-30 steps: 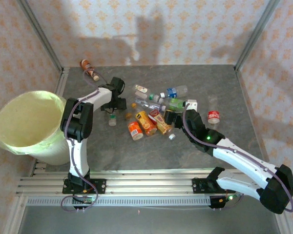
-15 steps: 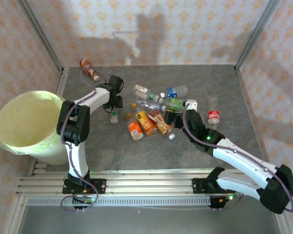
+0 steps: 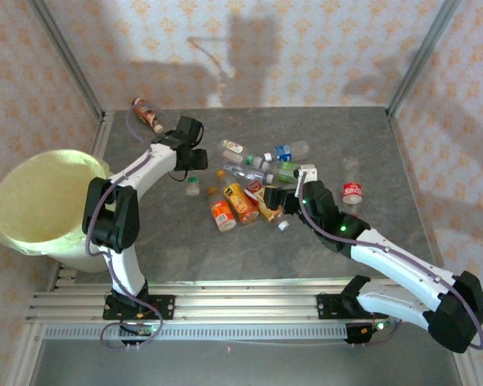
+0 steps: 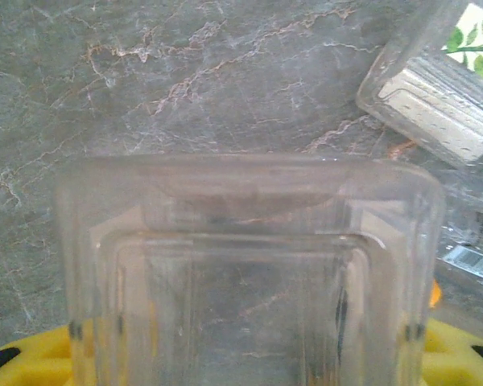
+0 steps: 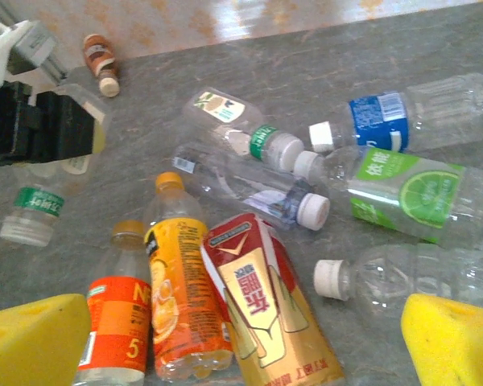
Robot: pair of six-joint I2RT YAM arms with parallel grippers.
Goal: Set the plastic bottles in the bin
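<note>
My first worry was at the bin (image 3: 16, 233), on the left edge of the table (image 3: 370, 137). From the top camera the left arm's elbow (image 3: 105, 221) looked close beside its rim, and I judged that a quick swing home could nudge the bin.

Right of the bin, the clear bottle (image 4: 241, 273) in the left gripper (image 3: 195, 158) looked thin-walled and slick. Squeezed too hard it might buckle and squirt out, landing short of the bin. The bottle's green-banded neck stuck out from the gripper, and a careless pass could knock it.

Farther from the bin lay the heap of plastic bottles (image 3: 249, 173), packed and touching. A closing claw there could catch two at once, or flick one so it rolled even farther from the bin. Farthest from the bin, a red-labelled bottle (image 3: 352, 191) lay alone.

The left gripper was closed around the clear bottle, with its yellow pads (image 4: 459, 354) pressed to both sides in the wrist view. I could not tell whether the bottle was clear of the table. The right gripper (image 3: 280, 195) was spread wide and held nothing. Its pads (image 5: 32, 342) were well apart, flanking a red-and-gold bottle (image 5: 266, 314) in the heap. I could not tell whether they touched anything.
</note>
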